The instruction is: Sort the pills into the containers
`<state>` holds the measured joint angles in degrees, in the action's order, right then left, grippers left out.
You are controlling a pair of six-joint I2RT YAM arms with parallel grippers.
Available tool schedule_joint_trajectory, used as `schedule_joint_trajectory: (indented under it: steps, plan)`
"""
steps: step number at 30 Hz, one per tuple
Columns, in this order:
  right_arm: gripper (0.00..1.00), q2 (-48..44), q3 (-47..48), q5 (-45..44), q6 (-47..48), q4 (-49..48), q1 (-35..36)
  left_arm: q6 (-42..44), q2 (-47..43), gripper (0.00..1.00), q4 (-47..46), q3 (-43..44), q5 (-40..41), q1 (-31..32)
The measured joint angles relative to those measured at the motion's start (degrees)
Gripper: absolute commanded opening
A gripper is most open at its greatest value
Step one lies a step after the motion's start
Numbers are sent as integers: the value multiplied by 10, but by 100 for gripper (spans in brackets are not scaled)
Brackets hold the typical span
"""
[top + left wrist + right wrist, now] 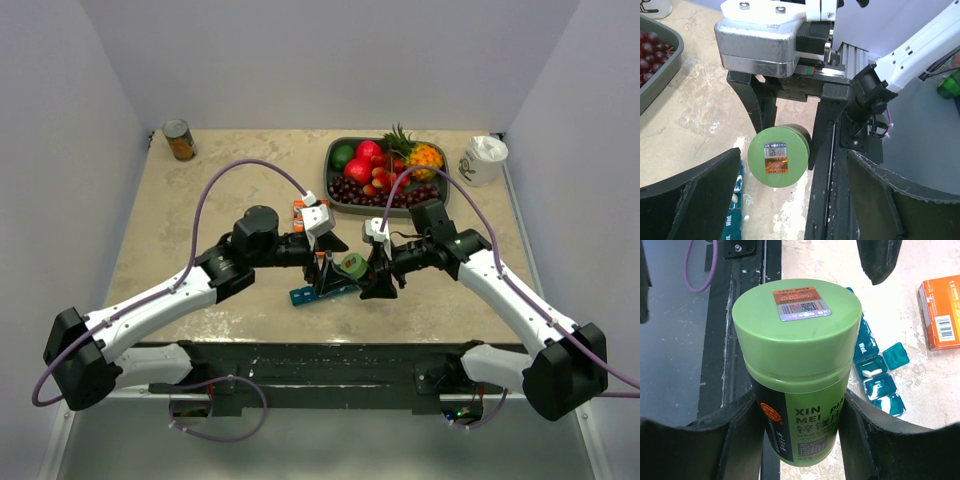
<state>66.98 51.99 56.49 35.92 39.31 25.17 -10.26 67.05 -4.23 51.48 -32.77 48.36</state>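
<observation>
My right gripper (800, 440) is shut on a green bottle (800, 365) with a green cap, held off the table near the front middle (350, 266). My left gripper (795, 200) stands open just short of the cap (778, 156), its fingers wide apart and touching nothing. Below the bottle the teal containers (875, 370) lie on the table as a strip of small compartments (310, 292). One lid is up, and a white pill (872, 373) lies in that compartment. In the left wrist view the strip (735, 210) shows beside my left finger.
An orange box (942, 312) lies beyond the strip (303, 210). A grey tray of fruit (385, 175) stands at the back, with a white cup (483, 160) to its right and a tin can (180, 140) at the back left. The black table edge (330, 360) runs close in front of the bottle.
</observation>
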Motion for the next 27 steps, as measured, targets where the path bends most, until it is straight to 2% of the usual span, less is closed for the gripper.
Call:
schedule_joint_trajectory:
  steps: [4, 7, 10, 11, 13, 14, 15, 17, 19, 21, 22, 23, 25, 27]
  plan:
    - [0, 0, 0, 0, 0, 0, 0, -11, 5, 89, -12, -1, 0, 0]
    - [0, 0, 0, 0, 0, 0, 0, -12, 17, 83, -14, -1, 6, 2]
    - [0, 0, 0, 0, 0, 0, 0, -13, 35, 74, -12, -1, 16, 5]
    - [0, 0, 0, 0, 0, 0, 0, -12, 41, 65, -12, -1, 17, 7]
    - [0, 0, 0, 0, 0, 0, 0, -14, 50, 56, -12, -1, 20, 9]
    - [0, 0, 0, 0, 0, 0, 0, -15, 54, 32, -12, -1, 20, 9]
    - [0, 0, 0, -2, -1, 0, 0, -16, 57, 19, -13, -1, 16, 10]
    - [0, 0, -1, -3, -1, 1, -1, -22, 59, 0, -15, 0, 15, 10]
    - [1, 0, -2, -2, -1, 1, -1, -25, 61, 0, -17, 1, 9, 9]
    - [12, 0, -3, -2, -1, 2, -1, -26, 64, 0, -18, 1, 7, 9]
    - [35, 0, -3, -2, -1, 3, -1, -27, 64, 0, -18, 1, 7, 9]
    - [47, 0, -3, -2, -2, 3, -1, -29, 64, 0, -19, 0, 7, 9]
    - [84, 0, -3, -3, -4, 3, -1, -39, 61, 0, -25, -7, 9, 6]
    - [98, 0, -3, -4, -12, 2, -2, -55, 49, 0, -30, -26, 13, -4]
